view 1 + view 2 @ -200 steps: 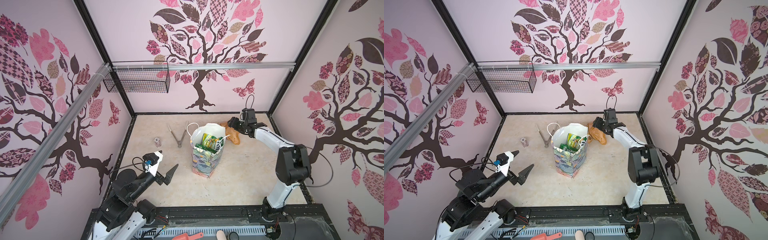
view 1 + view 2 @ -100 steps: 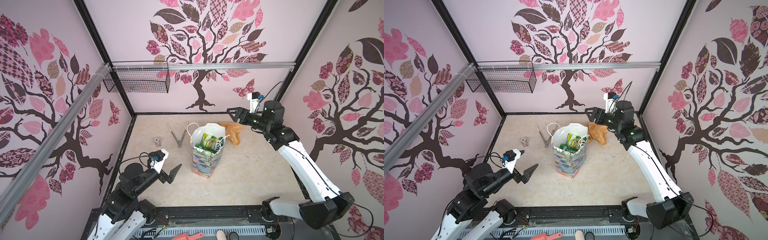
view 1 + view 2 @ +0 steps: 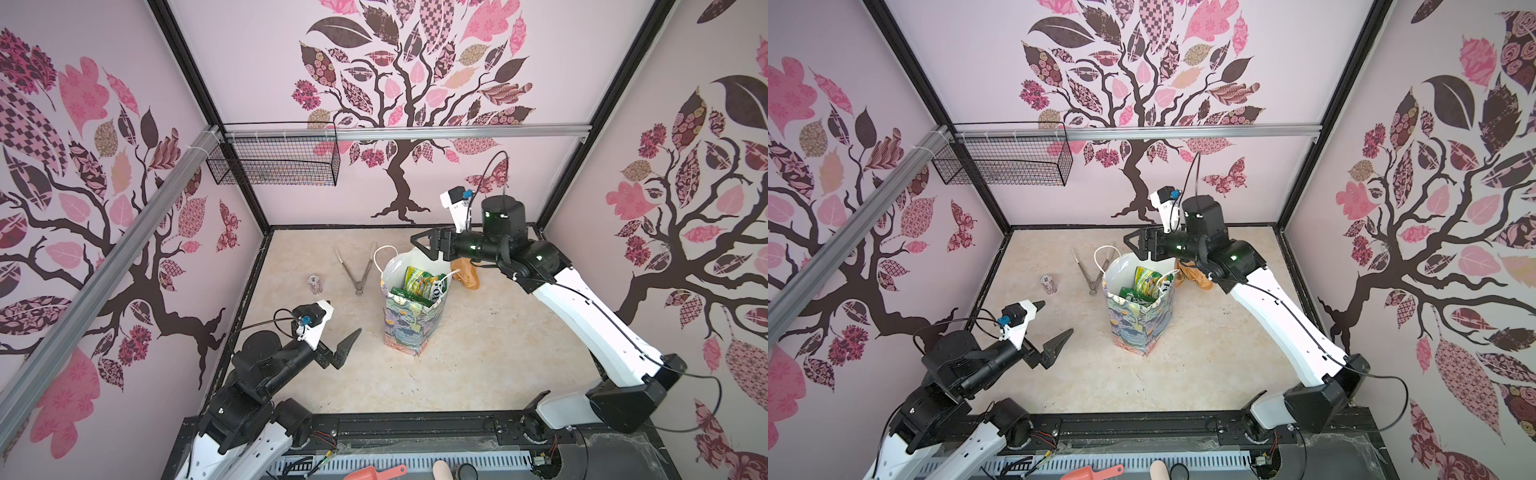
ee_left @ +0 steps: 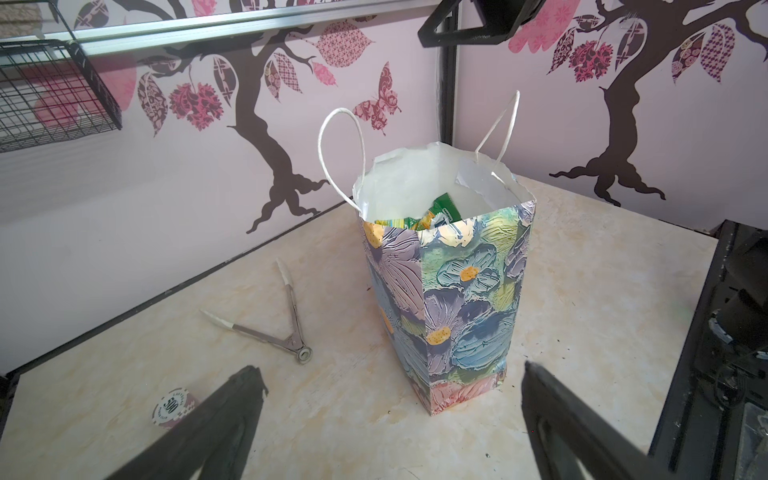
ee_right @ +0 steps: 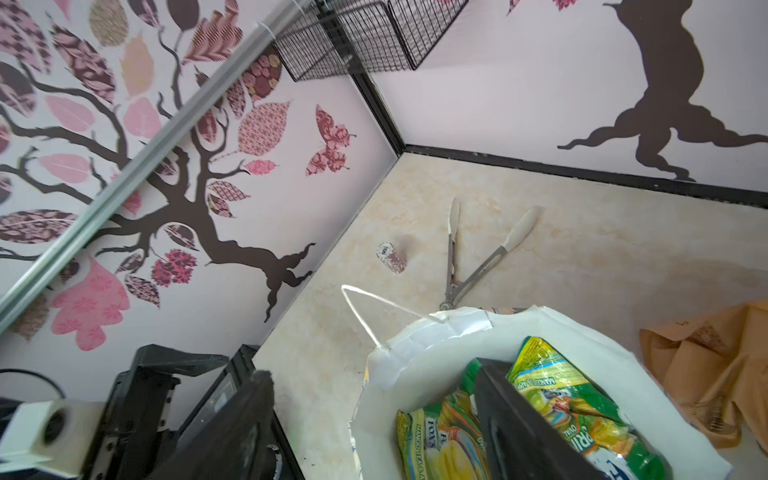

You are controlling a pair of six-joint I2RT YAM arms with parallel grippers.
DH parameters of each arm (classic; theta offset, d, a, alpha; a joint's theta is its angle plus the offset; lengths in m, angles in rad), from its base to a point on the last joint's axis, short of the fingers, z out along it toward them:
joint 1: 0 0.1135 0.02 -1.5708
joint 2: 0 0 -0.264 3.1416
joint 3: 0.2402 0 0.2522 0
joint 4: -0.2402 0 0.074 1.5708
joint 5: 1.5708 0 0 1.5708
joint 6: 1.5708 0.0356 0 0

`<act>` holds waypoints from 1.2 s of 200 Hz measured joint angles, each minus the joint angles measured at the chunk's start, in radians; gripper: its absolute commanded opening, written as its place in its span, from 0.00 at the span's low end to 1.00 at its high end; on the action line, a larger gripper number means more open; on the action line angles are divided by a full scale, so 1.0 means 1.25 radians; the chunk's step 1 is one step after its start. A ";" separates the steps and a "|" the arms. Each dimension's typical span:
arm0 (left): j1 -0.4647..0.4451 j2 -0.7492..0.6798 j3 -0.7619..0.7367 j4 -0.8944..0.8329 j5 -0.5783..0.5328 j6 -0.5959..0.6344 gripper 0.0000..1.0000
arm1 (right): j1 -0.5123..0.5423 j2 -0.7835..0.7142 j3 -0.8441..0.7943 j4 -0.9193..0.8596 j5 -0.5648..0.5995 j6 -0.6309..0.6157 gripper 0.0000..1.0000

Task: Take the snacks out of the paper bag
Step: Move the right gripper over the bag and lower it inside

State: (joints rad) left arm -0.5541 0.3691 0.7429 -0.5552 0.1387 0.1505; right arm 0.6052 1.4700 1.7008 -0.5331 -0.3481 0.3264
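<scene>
The floral paper bag (image 3: 409, 322) (image 3: 1138, 322) stands upright mid-table, mouth open, white cord handles up. Two green-yellow FOX'S snacks (image 3: 422, 282) (image 3: 1144, 286) (image 5: 573, 399) lean inside it. A crumpled orange-tan wrapper (image 3: 467, 276) (image 5: 706, 365) lies on the table just beyond the bag. My right gripper (image 3: 415, 245) (image 5: 372, 370) hovers open above the bag's far rim, holding nothing; one finger (image 5: 511, 415) is over the pouches. My left gripper (image 3: 344, 318) (image 4: 388, 368) stands wide open and holds nothing, raised well above the table on the bag's near-left side and apart from it.
Metal tongs (image 3: 357, 270) (image 4: 270, 328) lie open left of the bag. A small stack of poker chips (image 3: 315, 284) (image 4: 172, 409) sits nearer the left wall. A wire basket (image 3: 274, 162) hangs on the back-left rail. Walls close in on three sides.
My right gripper has lifted away from the orange-tan wrapper, which stays on the table, and now hangs over the bag's mouth. My left gripper has barely moved.
</scene>
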 measured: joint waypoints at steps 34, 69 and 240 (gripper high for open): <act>0.000 -0.004 0.000 0.000 0.000 0.001 0.99 | 0.037 0.145 0.139 -0.170 0.059 -0.084 0.79; 0.000 -0.009 0.000 0.000 -0.002 0.001 0.99 | 0.044 0.258 0.208 -0.300 0.110 -0.136 0.79; 0.000 -0.019 0.000 0.000 -0.005 0.003 0.99 | 0.060 0.383 -0.031 -0.239 0.160 -0.157 0.76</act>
State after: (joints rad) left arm -0.5541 0.3454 0.7429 -0.5552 0.1318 0.1547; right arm 0.6796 1.9488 1.6615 -0.8314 -0.1482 0.1303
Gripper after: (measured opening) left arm 0.986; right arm 0.769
